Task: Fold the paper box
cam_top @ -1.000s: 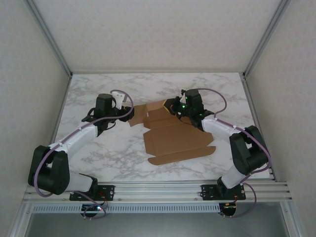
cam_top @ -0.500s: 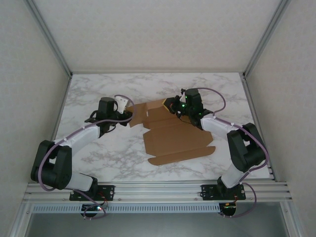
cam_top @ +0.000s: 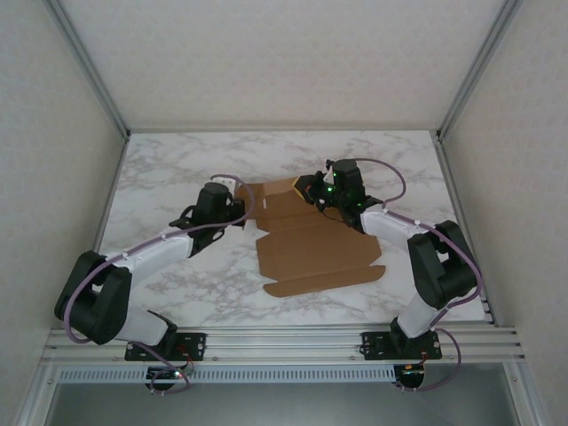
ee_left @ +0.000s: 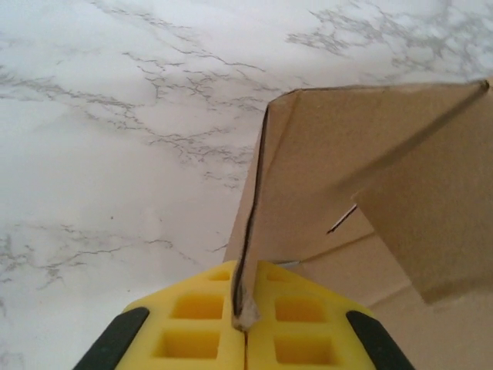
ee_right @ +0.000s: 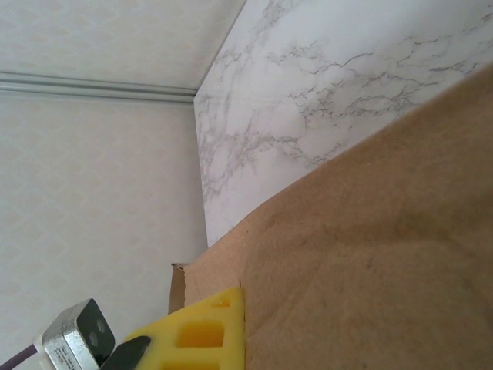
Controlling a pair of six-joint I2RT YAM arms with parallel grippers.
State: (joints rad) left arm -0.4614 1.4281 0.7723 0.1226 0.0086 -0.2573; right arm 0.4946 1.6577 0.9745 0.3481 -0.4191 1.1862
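Note:
The paper box (cam_top: 315, 248), a brown cardboard die-cut sheet, lies mostly flat in the middle of the marble table. My left gripper (cam_top: 240, 207) is at the sheet's left end. In the left wrist view its yellow fingers (ee_left: 192, 331) are shut on the edge of a raised flap (ee_left: 331, 162) that stands upright between them. My right gripper (cam_top: 311, 190) is at the sheet's far end, where a flap is lifted. The right wrist view shows one yellow finger (ee_right: 204, 331) pressed against cardboard (ee_right: 370, 247); the other finger is hidden behind the sheet.
Bare marble table (cam_top: 169, 164) stretches left of and behind the box. Grey walls and metal frame posts (cam_top: 89, 67) close in three sides. An aluminium rail (cam_top: 284, 339) carrying both arm bases runs along the near edge.
My left gripper has moved right to the box's left end and closed on the flap there, which now stands up. The right arm has stayed where it was.

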